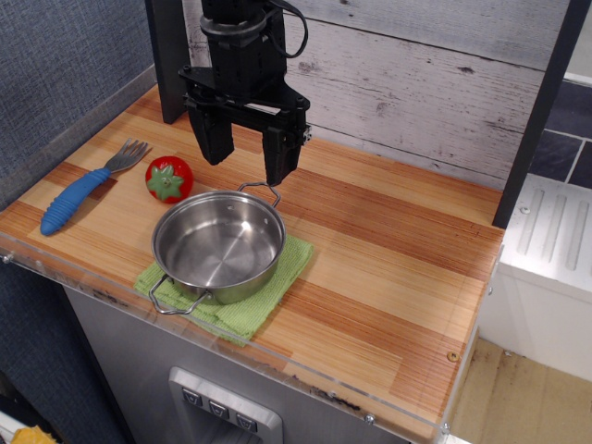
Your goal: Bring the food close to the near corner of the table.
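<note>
The food, a small glossy red toy tomato (168,178) with a green leaf cap, sits on the striped wood table (388,268) at the left, just left of the steel pot's rim. My black gripper (246,159) hangs open and empty above the table behind the pot, up and to the right of the tomato. Its two fingers (211,141) stand well apart. The table's near corner with a small screw (451,356) is at the lower right.
A steel pot (218,244) with two handles stands on a green cloth (264,301) near the front edge. A fork with a blue handle (79,194) lies at the far left. A clear acrylic strip (277,370) runs along the front. A dark post (536,111) stands at the right.
</note>
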Controlling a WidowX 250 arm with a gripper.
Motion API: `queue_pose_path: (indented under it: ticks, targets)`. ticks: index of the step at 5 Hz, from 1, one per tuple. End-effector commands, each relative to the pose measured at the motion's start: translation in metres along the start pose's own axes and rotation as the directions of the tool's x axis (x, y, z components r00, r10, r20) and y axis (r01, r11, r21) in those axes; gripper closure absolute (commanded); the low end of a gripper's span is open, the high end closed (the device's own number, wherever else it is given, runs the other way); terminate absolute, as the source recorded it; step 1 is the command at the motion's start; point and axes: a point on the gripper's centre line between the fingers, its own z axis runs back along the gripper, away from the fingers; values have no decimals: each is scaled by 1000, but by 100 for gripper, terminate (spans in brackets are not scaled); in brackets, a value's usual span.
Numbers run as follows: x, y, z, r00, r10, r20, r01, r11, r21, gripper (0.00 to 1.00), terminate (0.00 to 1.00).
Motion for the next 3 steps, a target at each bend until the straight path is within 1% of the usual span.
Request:
queue_pose_path:
  ticks: [1, 2, 3]
  targets:
    - [0, 0, 0, 1000, 0, 0, 0, 1000, 0, 0, 0]
    - [3, 23, 7, 998, 50, 34, -50, 999, 21, 0, 0]
    - [14, 61, 21, 992, 54, 115, -57, 998, 29, 0, 0]
